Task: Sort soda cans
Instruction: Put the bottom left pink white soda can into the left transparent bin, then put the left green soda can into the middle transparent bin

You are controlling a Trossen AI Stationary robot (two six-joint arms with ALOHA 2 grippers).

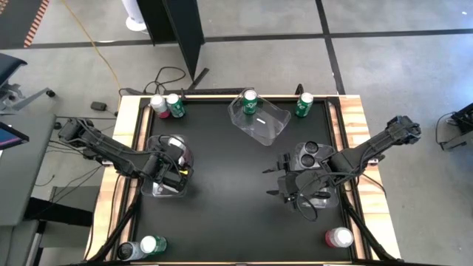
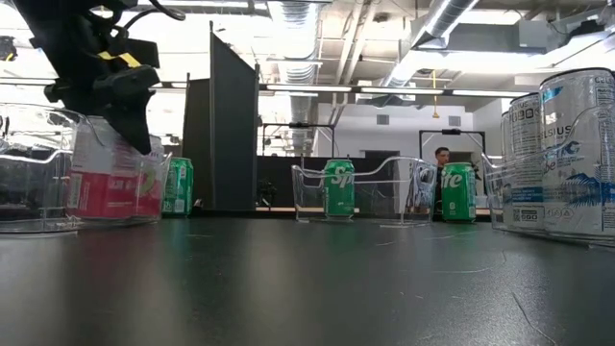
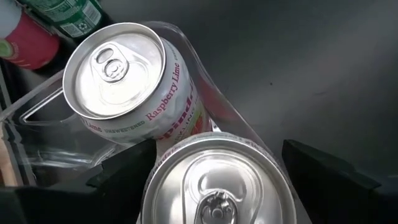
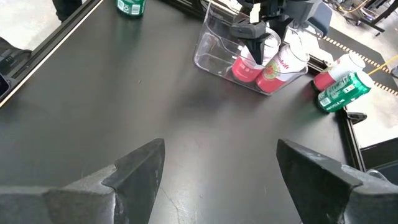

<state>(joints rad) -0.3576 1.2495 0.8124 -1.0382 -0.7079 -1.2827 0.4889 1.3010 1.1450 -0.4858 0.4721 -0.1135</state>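
Pink Raspberry Lime cans [image 3: 134, 93] standing in the clear bin [image 1: 157, 188] at the desk's [image 1: 222, 177] left side — left gripper [image 1: 177, 171] hovering over them, fingers spread wide, gripping nothing. Right gripper [image 1: 275, 185] hanging beside the dark-can bin [image 1: 314, 159], fingers open, empty. Green Sprite can [image 1: 250, 102] sitting in the middle bin [image 1: 270, 122] — more cans waiting at the corners.
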